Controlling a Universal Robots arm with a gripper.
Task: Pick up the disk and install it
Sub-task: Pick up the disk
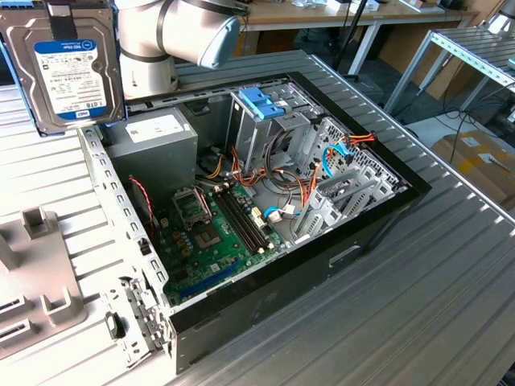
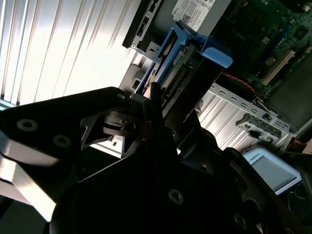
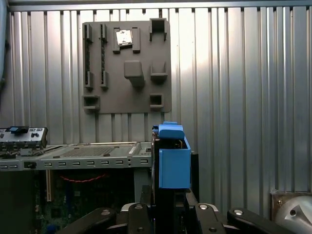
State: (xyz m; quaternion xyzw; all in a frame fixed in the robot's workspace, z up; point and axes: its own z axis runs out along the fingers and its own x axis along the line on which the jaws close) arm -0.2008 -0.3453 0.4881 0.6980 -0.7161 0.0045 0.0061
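Note:
The disk [image 1: 76, 76] hangs upright in the air at the exterior view's upper left, beyond the far corner of the open computer case [image 1: 265, 273], its white and blue label facing the camera. My gripper [image 1: 63, 24] is shut on its top edge. In both wrist views the disk shows edge-on, with its light-blue plastic frame [image 3: 173, 163] [image 2: 195, 51] sticking out past the dark fingers [image 2: 152, 105]. The gripper body [image 3: 168, 209] clamps the disk from both sides.
Inside the case stand a metal drive cage with a blue top [image 1: 261, 104], a grey box with a white sticker [image 1: 157, 133] and a green motherboard [image 1: 213, 229] with orange and blue cables. A grey fixture plate [image 1: 32, 281] lies on the ribbed metal table [image 1: 434, 305].

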